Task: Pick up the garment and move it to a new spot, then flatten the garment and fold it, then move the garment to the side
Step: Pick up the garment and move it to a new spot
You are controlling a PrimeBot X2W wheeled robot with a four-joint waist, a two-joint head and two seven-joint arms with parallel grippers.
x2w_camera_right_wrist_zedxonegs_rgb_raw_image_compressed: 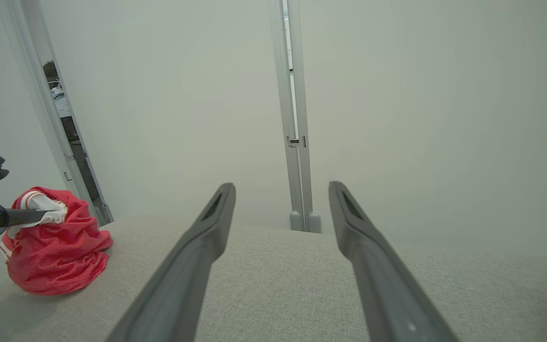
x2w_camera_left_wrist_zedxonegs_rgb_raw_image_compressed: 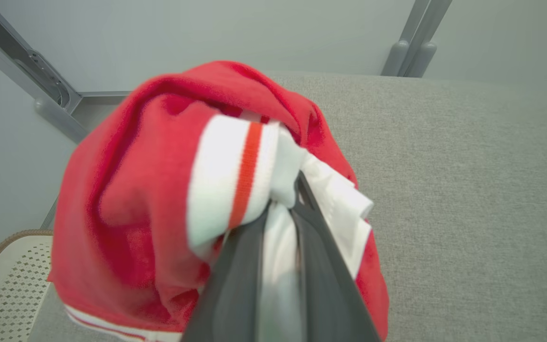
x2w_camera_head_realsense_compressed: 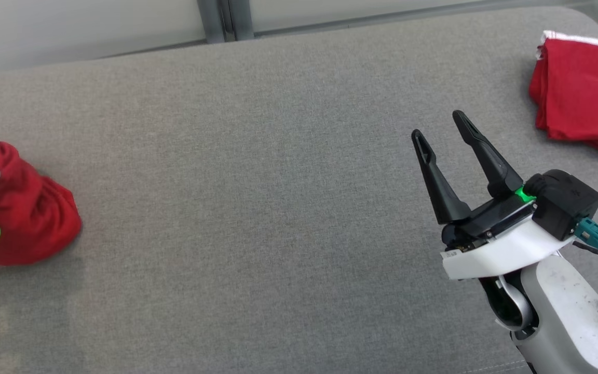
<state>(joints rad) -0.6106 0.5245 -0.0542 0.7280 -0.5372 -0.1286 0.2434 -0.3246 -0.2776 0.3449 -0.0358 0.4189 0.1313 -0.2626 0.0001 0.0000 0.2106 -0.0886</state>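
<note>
At the head view's far left, the red garment point(x2w_camera_head_realsense_compressed: 29, 218) sits bunched on the worktop point(x2w_camera_head_realsense_compressed: 278, 208). My left hand point(x2w_camera_left_wrist_zedxonegs_rgb_raw_image_compressed: 284, 204) pinches its white trim point(x2w_camera_left_wrist_zedxonegs_rgb_raw_image_compressed: 216, 175), a good hold on such soft, floppy cloth. My right hand point(x2w_camera_head_realsense_compressed: 438, 124) is apart.

Grey fabric surface point(x2w_camera_head_realsense_compressed: 257, 208); folded red cloth point(x2w_camera_head_realsense_compressed: 584, 98) at its far right corner; white perforated basket point(x2w_camera_left_wrist_zedxonegs_rgb_raw_image_compressed: 12, 280) off one edge; pale wall point(x2w_camera_right_wrist_zedxonegs_rgb_raw_image_compressed: 397, 118) behind.
</note>
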